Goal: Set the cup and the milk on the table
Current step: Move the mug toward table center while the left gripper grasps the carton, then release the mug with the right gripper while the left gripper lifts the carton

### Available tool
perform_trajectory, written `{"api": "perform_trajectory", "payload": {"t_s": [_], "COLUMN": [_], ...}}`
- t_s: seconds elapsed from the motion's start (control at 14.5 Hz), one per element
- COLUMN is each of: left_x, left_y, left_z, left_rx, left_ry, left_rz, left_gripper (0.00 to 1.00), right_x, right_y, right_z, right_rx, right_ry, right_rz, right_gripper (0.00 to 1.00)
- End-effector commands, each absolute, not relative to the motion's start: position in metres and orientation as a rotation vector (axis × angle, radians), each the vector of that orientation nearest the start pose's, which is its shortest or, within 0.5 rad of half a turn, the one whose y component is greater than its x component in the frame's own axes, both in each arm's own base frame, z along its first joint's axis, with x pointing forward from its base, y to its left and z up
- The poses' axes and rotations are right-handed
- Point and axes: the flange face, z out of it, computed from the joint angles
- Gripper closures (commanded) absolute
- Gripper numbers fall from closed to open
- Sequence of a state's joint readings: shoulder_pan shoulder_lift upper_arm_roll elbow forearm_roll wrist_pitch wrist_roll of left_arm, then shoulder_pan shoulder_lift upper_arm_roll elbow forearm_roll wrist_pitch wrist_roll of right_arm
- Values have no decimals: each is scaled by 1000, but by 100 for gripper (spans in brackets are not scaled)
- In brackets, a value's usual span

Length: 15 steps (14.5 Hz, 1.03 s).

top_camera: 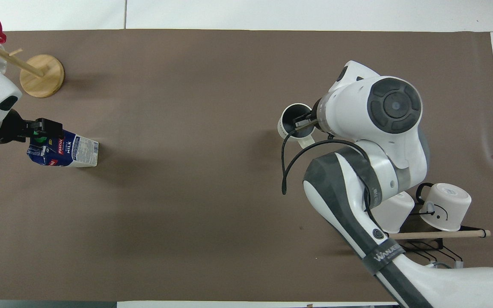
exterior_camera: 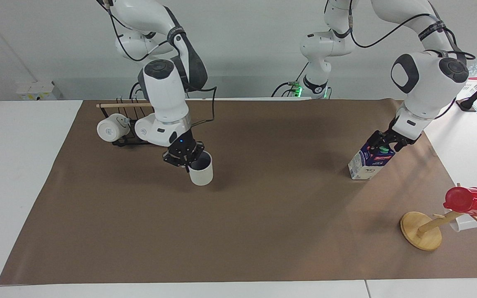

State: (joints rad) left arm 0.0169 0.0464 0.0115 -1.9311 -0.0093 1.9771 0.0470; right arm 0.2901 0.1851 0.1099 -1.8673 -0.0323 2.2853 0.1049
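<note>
The cup (exterior_camera: 201, 173) is an off-white cylinder with a dark grey-blue inside and a small handle, mouth up and slightly tilted, held by its rim over the mat toward the right arm's end of the table (exterior_camera: 238, 231). The milk (exterior_camera: 371, 160) is a small gable-top carton, dark blue above and white at the base, with a green cap and a red label band. It stands upright on the brown mat near the left arm's end.
</note>
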Motion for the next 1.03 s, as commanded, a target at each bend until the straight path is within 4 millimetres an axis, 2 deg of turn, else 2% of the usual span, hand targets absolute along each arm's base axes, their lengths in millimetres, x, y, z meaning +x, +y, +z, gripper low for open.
{"api": "perform_trajectory", "payload": {"t_s": [0.0,0.07,0.14,0.41,0.48,0.62,0.83,0.96], "left_x": [561,561,561,561,560,561,562,563], "left_y": [11,11,11,12,11,10,10,10], "left_z": [463,464,464,479,489,509,533,539], "left_rx": [-3161,-3162,-3162,-3160,-3158,-3153,-3112,-3106], "left_ry": [38,31,29,29,28,-19,6,8], "left_rz": [-25,-25,-25,-69,-98,-141,-131,-133], "left_gripper": [22,82,100,100,100,100,100,100], "right_x": [575,570,566,565,566,560,557,550], "right_y": [270,273,275,273,278,301,299,297], "right_z": [427,421,416,409,400,378,371,362], "right_rx": [-3029,-3033,-3038,-3041,-3035,-3027,-3042,-3048], "right_ry": [-406,-426,-439,-431,-426,-434,-419,-419], "right_rz": [-365,-345,-323,-316,-320,-303,-267,-247], "right_gripper": [100,100,100,100,100,100,100,100]}}
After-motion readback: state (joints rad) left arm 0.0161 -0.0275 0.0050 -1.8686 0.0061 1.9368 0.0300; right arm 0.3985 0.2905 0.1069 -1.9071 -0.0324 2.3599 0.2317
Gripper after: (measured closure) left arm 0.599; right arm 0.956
